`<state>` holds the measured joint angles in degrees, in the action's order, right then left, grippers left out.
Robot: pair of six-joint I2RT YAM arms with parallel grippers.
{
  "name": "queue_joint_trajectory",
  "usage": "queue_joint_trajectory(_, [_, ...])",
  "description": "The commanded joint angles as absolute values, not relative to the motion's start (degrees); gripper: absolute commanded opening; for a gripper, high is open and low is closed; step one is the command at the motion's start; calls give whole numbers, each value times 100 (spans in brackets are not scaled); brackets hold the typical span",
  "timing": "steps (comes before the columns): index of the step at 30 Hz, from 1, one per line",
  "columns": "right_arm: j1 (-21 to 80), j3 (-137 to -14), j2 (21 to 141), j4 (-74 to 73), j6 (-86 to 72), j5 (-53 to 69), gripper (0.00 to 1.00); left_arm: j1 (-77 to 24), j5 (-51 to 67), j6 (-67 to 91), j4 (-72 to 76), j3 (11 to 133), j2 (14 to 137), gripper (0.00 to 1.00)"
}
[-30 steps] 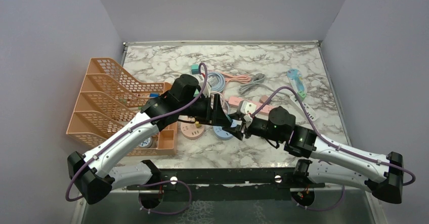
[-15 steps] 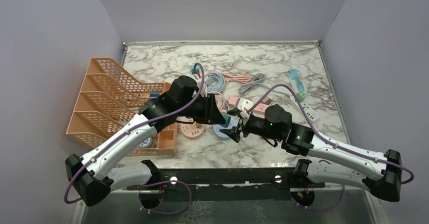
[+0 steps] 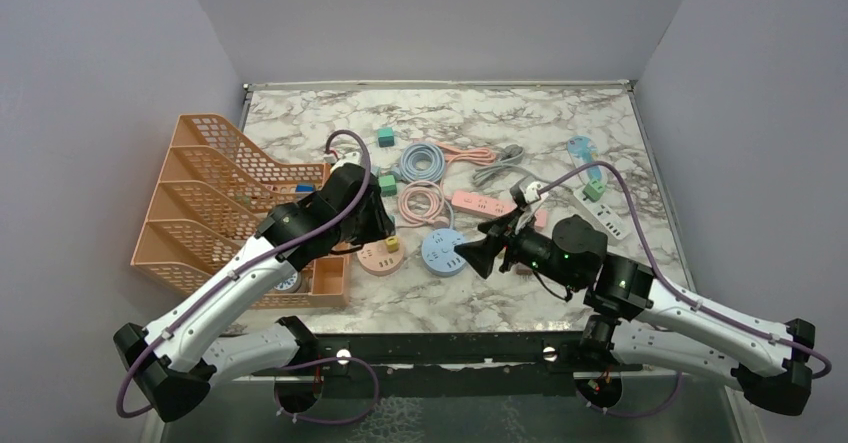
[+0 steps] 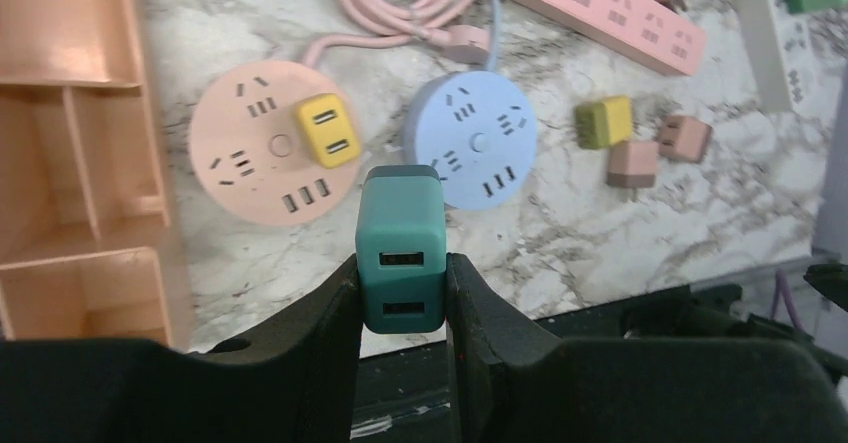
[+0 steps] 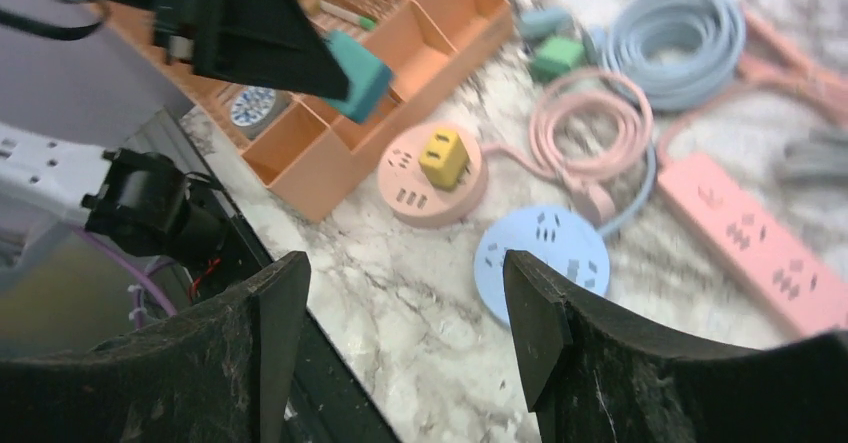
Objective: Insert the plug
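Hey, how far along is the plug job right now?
Done: a yellow plug sits in the pink round strip. In hand: the left gripper is shut on the teal plug. Left: seating it in a socket; the blue round strip is free. The right gripper is open.

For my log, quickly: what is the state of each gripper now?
Left gripper: closed on the teal plug.
Right gripper: open, holding nothing.

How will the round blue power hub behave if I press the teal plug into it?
Low, flat disc: the round blue power hub likely won't tip. Loose on the smooth marble table, it may skid under an off-centre push. The teal plug in the left end effector looks rigid.
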<state>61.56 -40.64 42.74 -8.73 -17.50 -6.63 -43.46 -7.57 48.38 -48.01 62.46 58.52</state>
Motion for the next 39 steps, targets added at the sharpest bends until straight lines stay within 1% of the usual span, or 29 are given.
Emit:
queue_joint_trajectory(1, [6193, -4322, 4384, -2328, -3481, -1888, 71, -4301, -2050, 5421, -5521, 6077, 5757, 0])
queue_joint_trajectory(4, [6198, -4453, 4428, -2865, -3972, -2042, 71, -4289, -2206, 5570, -5647, 5996, 5768, 0])
queue_joint_trajectory(8, [6197, -4469, 4374, -3196, -4700, -2213, 71, -4263, -2232, 5674, -5650, 5765, 5842, 0])
queue_joint_trajectory(15, [6198, -4160, 4184, -3015, -5427, -2180, 69, -4222, -2117, 5635, -5428, 5474, 6141, 0])
queue_joint_trajectory(21, [6197, -3974, 4185, -2791, -5505, -2075, 69, -4023, -1941, 5525, -5142, 5327, 6444, 0])
queue_joint_trajectory(28, [6200, -3887, 4078, -2522, -5271, -1920, 69, -3626, -1208, 5341, -4764, 5098, 6915, 0])
queue_joint_trajectory(39, [6203, -3731, 3716, -2561, -5167, -1934, 69, -3561, -1346, 5281, -4614, 5135, 7274, 0])
